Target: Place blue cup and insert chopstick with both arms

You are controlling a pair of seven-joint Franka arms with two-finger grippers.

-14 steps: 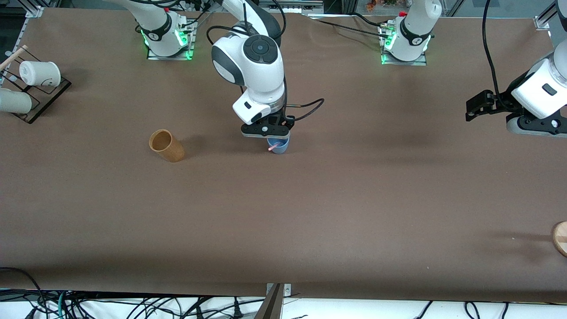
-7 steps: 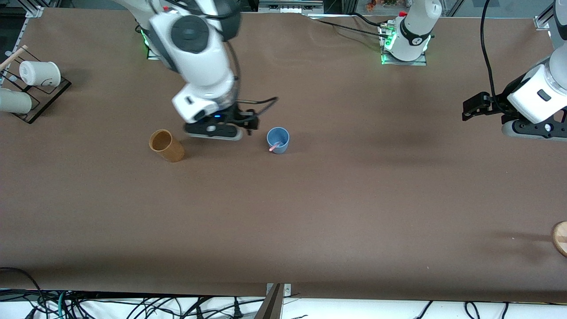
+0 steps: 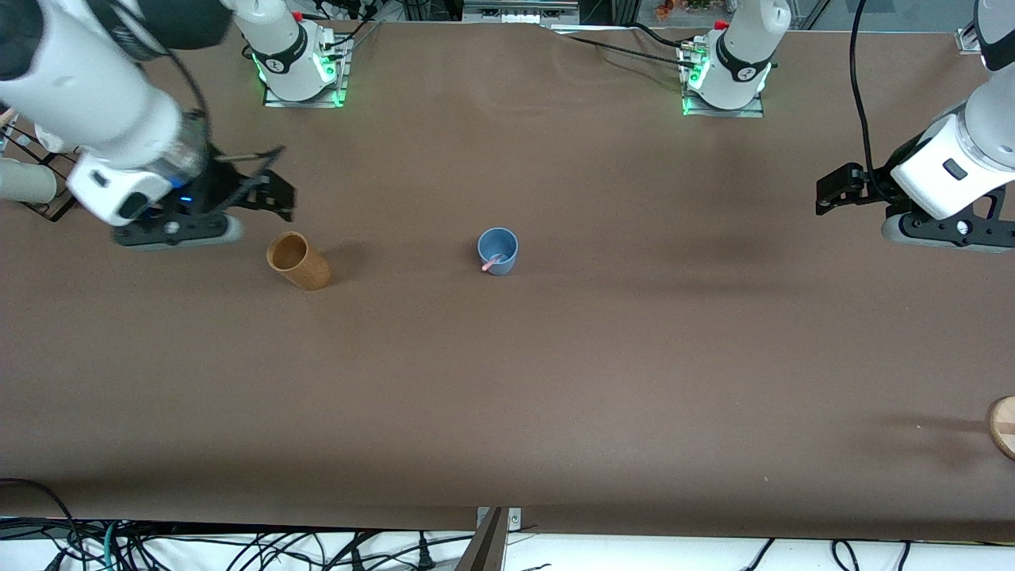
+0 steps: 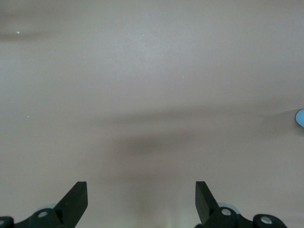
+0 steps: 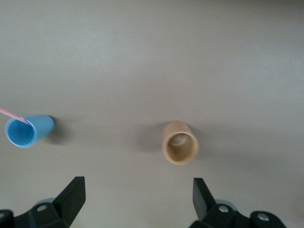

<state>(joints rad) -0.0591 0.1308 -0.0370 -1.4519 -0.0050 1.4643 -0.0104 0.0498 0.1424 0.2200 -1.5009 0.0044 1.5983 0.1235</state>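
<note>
Mostly the counter [image 3: 555, 381] lies bare, wide room around the blue cup [image 3: 498, 250] at its middle. Upright, it holds the chopstick [image 3: 491, 262], leaning on its rim. The brown cup [image 3: 298, 260] stands toward the right arm's end. Right claw [image 3: 266, 190] hangs near it, spread wide, holding nothing. Left claw [image 3: 829, 193] waits over its own end, likewise wide and unladen; its wrist view catches only a blue sliver.

Blue cup [image 3: 498, 250] unobstructed; brown cup [image 3: 298, 260] well apart.
</note>
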